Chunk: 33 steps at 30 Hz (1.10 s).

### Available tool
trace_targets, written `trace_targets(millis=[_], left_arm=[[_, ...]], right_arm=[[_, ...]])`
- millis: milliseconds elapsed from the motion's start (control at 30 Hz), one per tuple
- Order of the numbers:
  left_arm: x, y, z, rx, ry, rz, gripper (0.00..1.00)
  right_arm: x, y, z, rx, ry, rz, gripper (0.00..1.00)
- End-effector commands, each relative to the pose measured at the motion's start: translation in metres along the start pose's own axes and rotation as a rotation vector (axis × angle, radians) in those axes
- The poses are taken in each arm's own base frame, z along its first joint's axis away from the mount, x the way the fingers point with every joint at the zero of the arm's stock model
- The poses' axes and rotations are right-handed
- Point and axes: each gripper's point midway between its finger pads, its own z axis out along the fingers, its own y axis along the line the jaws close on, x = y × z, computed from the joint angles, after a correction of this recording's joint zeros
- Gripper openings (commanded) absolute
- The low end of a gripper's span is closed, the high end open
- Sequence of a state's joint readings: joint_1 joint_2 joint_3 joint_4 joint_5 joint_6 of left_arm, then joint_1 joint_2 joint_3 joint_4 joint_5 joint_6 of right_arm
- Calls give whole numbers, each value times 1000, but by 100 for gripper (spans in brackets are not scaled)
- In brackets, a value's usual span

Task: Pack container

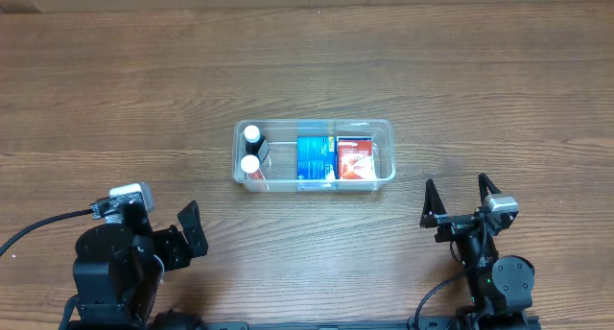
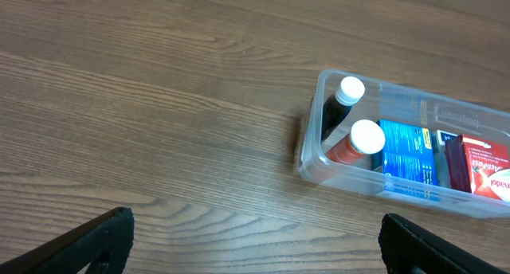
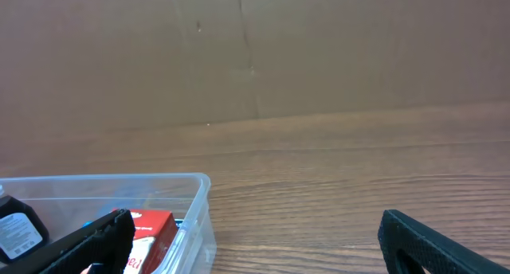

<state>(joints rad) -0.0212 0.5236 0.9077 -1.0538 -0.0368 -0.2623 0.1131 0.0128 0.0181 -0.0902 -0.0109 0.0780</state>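
The clear plastic container (image 1: 381, 129) sits in the middle of the table. Inside it are two white-capped bottles (image 1: 251, 149) at the left end, a blue box (image 1: 313, 157) in the middle and a red box (image 1: 356, 158) at the right end. The container also shows in the left wrist view (image 2: 312, 146) and in the right wrist view (image 3: 199, 202). My left gripper (image 1: 192, 231) is open and empty near the front left, well short of the container. My right gripper (image 1: 460, 198) is open and empty at the front right, apart from the container.
A brown cardboard wall (image 3: 255, 59) stands behind the far edge of the wooden table (image 1: 480, 71). A black cable (image 1: 43, 226) runs off from the left arm toward the left edge.
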Motion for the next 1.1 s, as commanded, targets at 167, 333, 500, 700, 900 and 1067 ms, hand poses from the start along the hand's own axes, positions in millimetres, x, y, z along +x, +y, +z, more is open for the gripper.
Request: trace_targets(millis=[167,333,500,700,900,1067], left_arm=[[1,-2,0,13,-2,-11,100],[1,-2,0,13,-2,-11,100],[6,13,-3,-65,-7,9,100],[36,22,26,-47,-124,-1,100],[28,16,67,42,-415,-21,100],[-1,7,71,102,-715,35,100]], right_arm=[[1,0,0,3,-7,0,100],[1,0,0,3,-6,0,100],[1,0,0,3,-6,-1,100],[1,0,0,3,-6,0,100],[1,0,0,3,-6,0,100],[1,0,0,3,-6,0,100]])
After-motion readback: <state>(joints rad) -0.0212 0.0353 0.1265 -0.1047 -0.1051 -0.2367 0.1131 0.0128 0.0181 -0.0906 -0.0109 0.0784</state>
